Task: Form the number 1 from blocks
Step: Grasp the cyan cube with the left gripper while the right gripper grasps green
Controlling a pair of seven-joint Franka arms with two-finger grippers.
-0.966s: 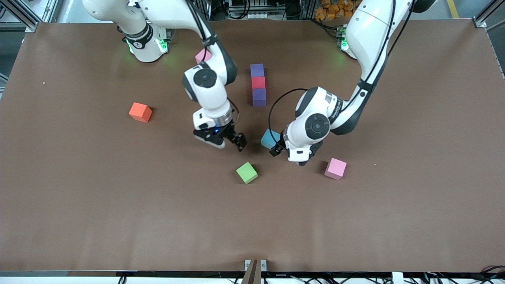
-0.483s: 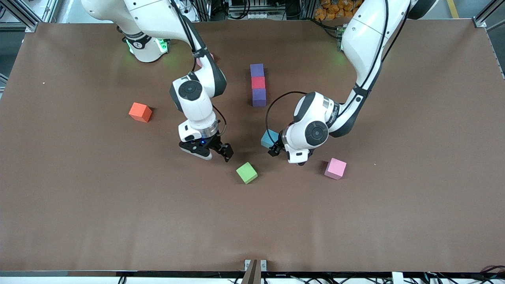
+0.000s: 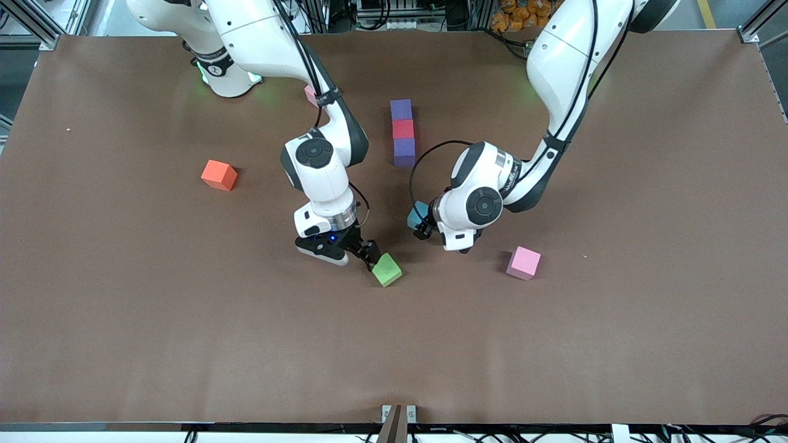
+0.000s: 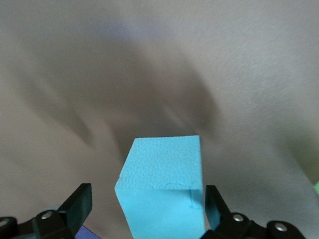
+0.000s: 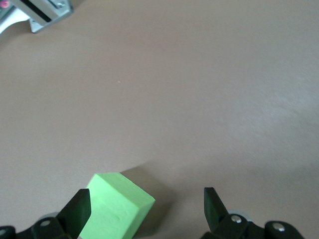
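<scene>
1. Table [image 3: 123, 320]: flat brown matte sheet with a fine grain.
2. Blocks: small foam cubes, matte, pebbled skin (clearest in the left wrist view), square edges.
3. Row of three, touching face to face, between the two arm bases: purple block [image 3: 401, 109] farthest from the front camera, red block [image 3: 403, 128] in the middle, second purple block [image 3: 404, 151] nearest.
4. Blue block [image 4: 164, 186] sits on the table nearer the camera than that row, partly hidden by the left wrist in the front view. A faint dark scribble shows on one face, not readable.
5. Left gripper [image 4: 147, 205]: fingers spread wide, one on each side of the blue block with a gap on both sides, so nothing is gripped. Whether the block is off the table I can't tell.
6. Green block [image 3: 386, 269] lies on the table nearer the camera than the blue one, rotated off square.
7. Right gripper [image 5: 147, 209]: well above the table near the green block, fingers wide open, holding nothing. One finger [image 5: 79, 211] overlaps the block's edge in view; contact unclear.
8. Arms: glossy white shells, black joints. Left forearm carries small dark lettering, too small to read.
9. Others: orange cube [image 3: 218, 175] toward the right arm's end, pink cube [image 3: 524, 263] toward the left arm's end, second pink cube [image 3: 311, 95] mostly hidden by the right arm.
</scene>
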